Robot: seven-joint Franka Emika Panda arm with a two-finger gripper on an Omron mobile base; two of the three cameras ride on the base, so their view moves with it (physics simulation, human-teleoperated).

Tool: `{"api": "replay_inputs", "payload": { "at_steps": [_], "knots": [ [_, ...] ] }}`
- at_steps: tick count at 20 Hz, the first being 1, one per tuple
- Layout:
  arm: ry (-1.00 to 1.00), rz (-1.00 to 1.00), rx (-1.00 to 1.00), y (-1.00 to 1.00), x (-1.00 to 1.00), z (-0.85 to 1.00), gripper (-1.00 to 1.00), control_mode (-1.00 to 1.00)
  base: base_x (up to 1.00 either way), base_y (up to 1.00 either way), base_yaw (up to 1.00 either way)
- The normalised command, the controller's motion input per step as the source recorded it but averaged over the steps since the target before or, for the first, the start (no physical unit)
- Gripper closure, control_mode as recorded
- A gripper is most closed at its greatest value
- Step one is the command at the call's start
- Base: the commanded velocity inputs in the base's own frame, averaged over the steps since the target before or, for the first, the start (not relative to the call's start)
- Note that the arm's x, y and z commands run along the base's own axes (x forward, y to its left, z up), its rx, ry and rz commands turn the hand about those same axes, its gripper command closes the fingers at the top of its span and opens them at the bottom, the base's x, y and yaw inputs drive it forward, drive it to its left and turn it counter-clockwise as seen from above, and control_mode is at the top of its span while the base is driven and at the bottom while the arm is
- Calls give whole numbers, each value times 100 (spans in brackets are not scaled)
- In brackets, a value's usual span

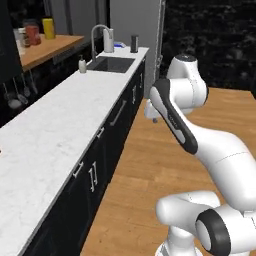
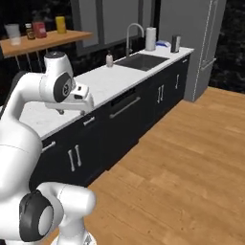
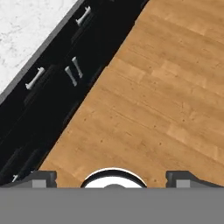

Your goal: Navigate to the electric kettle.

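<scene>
At the far end of your white counter point(image 1: 55, 125), the electric kettle point(image 1: 134, 43) upright just right of the paper towel roll point(image 1: 108, 40), past the sink point(image 1: 111, 64) and faucet point(image 1: 96, 37), your gripper point(image 3: 112, 178) well apart over wood floor point(image 3: 166, 100), its 2 fingertips point(image 3: 43, 178) spread wide, holding nothing.

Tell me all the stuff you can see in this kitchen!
kettle: one, grey steel, far end of counter by the sink
paper towel roll: one, white, behind sink
tap: one, silver, at sink
sink: one, dark, in counter
soap bottle: one, pale, left of sink
counter: one, white marble, over black cabinets
shelf: one, wooden, holding jars
floor: wooden
gripper: one, dark fingertips apart, over floor
</scene>
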Motion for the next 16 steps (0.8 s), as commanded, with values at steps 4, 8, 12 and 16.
{"api": "replay_inputs", "payload": {
  "at_steps": [4, 8, 12, 16],
  "knots": [
    [0, 0, 0, 0, 0, 0, -100, 100, 20, -49, -51],
    [0, 0, 0, 0, 0, 0, -100, 100, 17, -86, -40],
    [0, 0, 0, 0, 0, 0, -100, 100, 63, -40, -23],
    [0, 0, 0, 0, 0, 0, -100, 100, 98, -52, -1]
  ]
}}
